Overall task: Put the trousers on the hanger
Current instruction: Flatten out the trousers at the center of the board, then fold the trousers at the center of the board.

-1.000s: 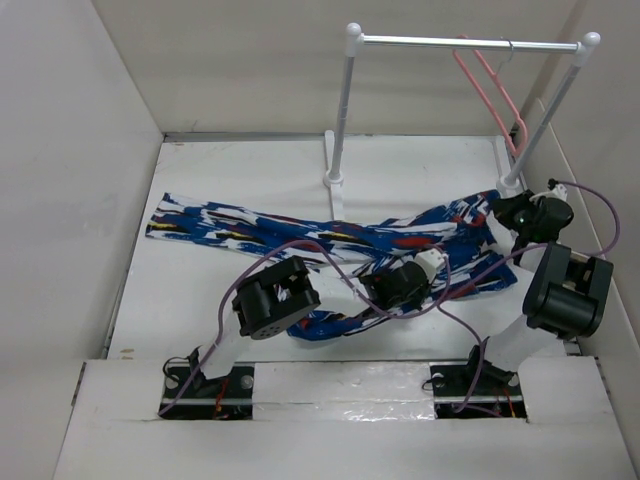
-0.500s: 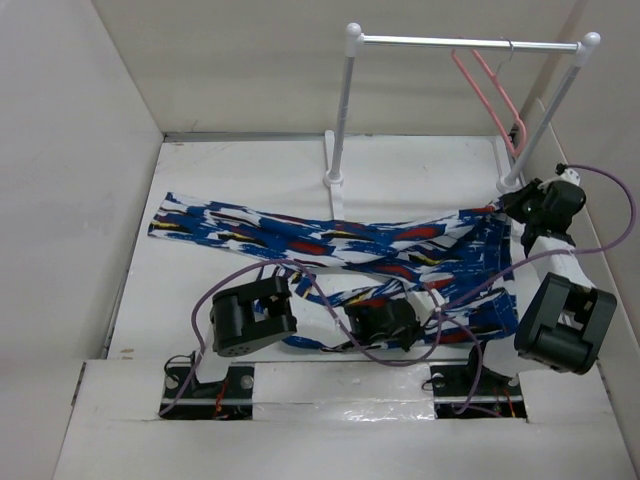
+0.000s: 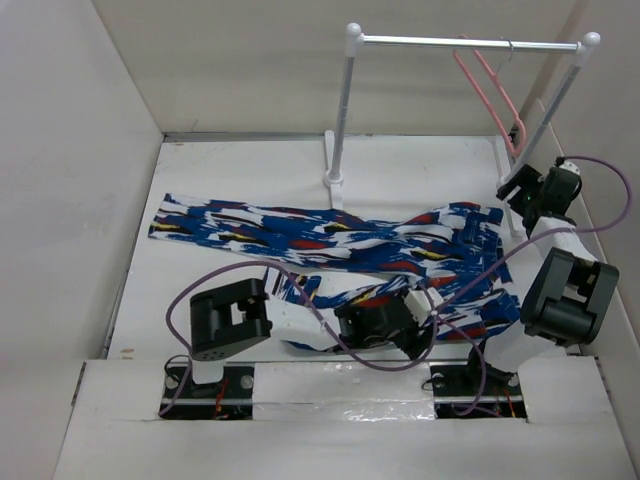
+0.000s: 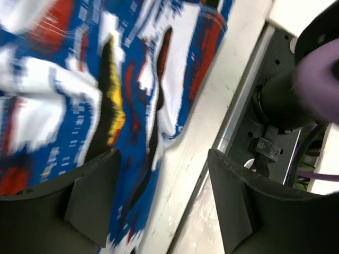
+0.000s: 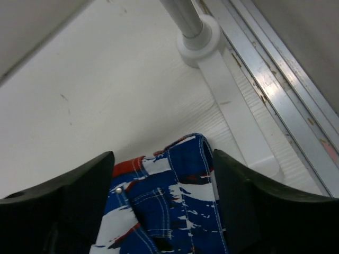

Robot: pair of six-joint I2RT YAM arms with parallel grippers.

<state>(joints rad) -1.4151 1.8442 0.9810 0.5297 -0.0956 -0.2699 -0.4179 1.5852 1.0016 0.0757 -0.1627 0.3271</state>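
Observation:
The blue splashed trousers [image 3: 300, 235] lie spread across the table from the far left to the right side. The pink hanger [image 3: 492, 95] hangs by its hook from the rack's rail, empty. My left gripper [image 3: 428, 318] hovers low over the trousers' near edge. Its jaws stand open, with the fabric edge [image 4: 79, 79] by the left finger [image 4: 90, 201] and bare table between. My right gripper [image 3: 512, 195] is open above the waistband [image 5: 175, 206] at the trousers' right end, holding nothing.
The white-posted rack [image 3: 450, 42] stands at the back, its right foot [image 5: 198, 37] just beyond my right gripper. A metal track [image 5: 275, 79] runs along the right wall. White walls close in both sides. Purple cables loop over the trousers near my left arm.
Both grippers have opened and let go of the trousers, which now lie flatter. The left arm has pulled back toward the near edge. The right gripper has shifted toward the rack's foot.

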